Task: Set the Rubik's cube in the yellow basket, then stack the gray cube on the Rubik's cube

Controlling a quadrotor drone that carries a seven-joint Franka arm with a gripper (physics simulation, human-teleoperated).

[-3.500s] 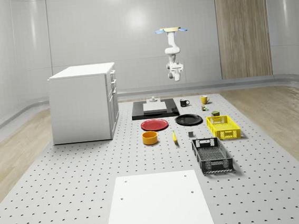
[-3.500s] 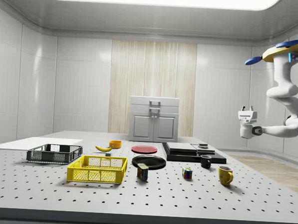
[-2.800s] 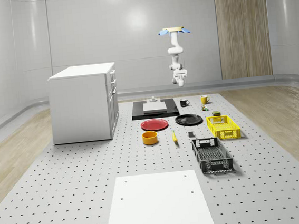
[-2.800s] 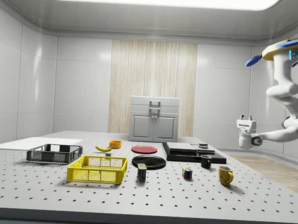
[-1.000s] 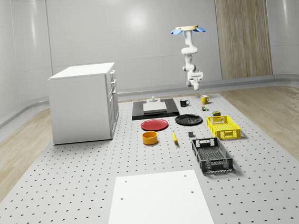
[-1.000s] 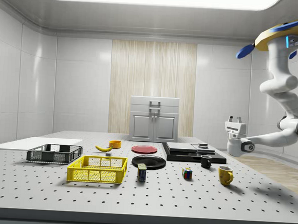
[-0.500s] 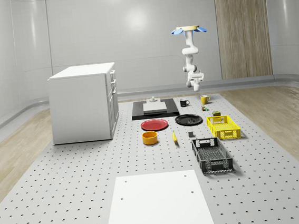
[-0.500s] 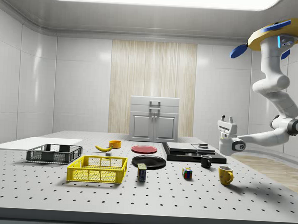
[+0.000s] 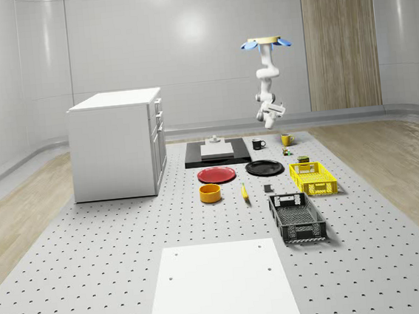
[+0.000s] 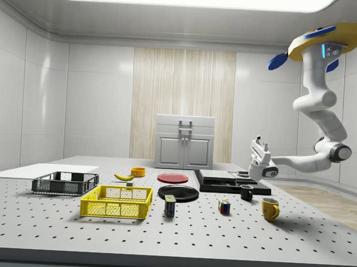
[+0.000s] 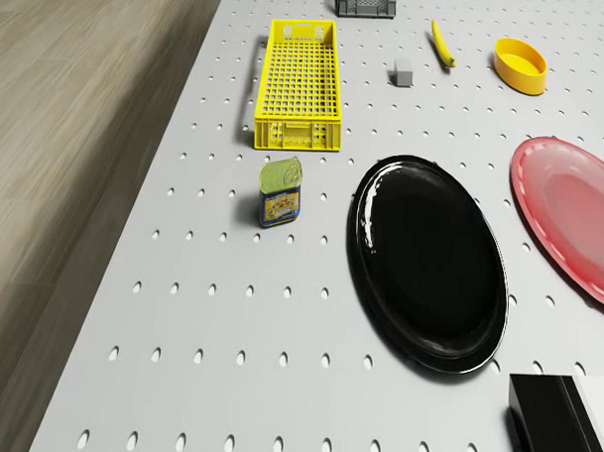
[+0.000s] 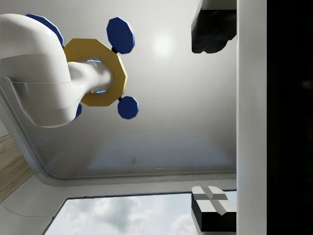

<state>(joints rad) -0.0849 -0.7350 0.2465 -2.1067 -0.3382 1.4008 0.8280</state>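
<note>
The Rubik's cube [image 10: 224, 206] sits on the table near the yellow mug [image 10: 270, 208], small in the whole-scene view [image 9: 287, 151]. The yellow basket [image 11: 298, 84] lies empty further along [image 9: 313, 177] [image 10: 117, 202]. The small gray cube [image 11: 401, 77] rests beside the basket [image 9: 267, 189]. My drone [image 10: 327, 36] hovers high above the table's far end [image 9: 265, 43]. The arm hangs below it, and the gripper [image 10: 260, 144] is tipped upward, well above the Rubik's cube. In the wrist view the gripper [image 12: 212, 120] is open and holds nothing, facing the ceiling and the drone.
A black plate [image 11: 430, 260], a red plate [image 11: 570, 216] and a tin can [image 11: 279, 192] lie near the basket. A banana [image 11: 442, 42], yellow bowl [image 11: 519, 63], dark crate [image 9: 297, 217], black mug [image 10: 246, 192], black slab [image 9: 216, 152] and white cabinet [image 9: 118, 143] also stand here.
The drone has shifted toward the whole-scene view's right and toward the side view's left. The arm has carried the gripper lower and nearer the mugs, and it now tilts upward.
</note>
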